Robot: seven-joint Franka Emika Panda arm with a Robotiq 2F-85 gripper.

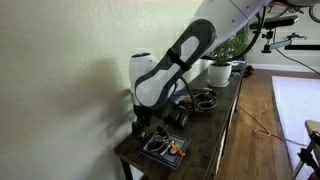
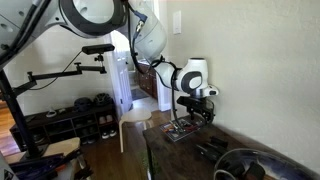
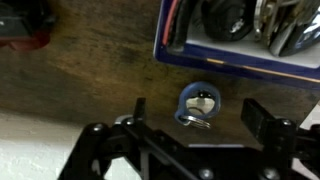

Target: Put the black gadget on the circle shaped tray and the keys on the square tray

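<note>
Wrist view shows the pincer spread wide, with the keys between its tips. They lie on the wooden worktop, just beside the square tray, not in it. That job looks undone. I cannot make out the black gadget.

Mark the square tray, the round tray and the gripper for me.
square tray [image 3: 240,68]: wrist view, on its near rim.
round tray [image 2: 230,160]: in an exterior view, on its rim.
gripper [image 3: 197,106]: wrist view, midway between the open fingertips.
</note>
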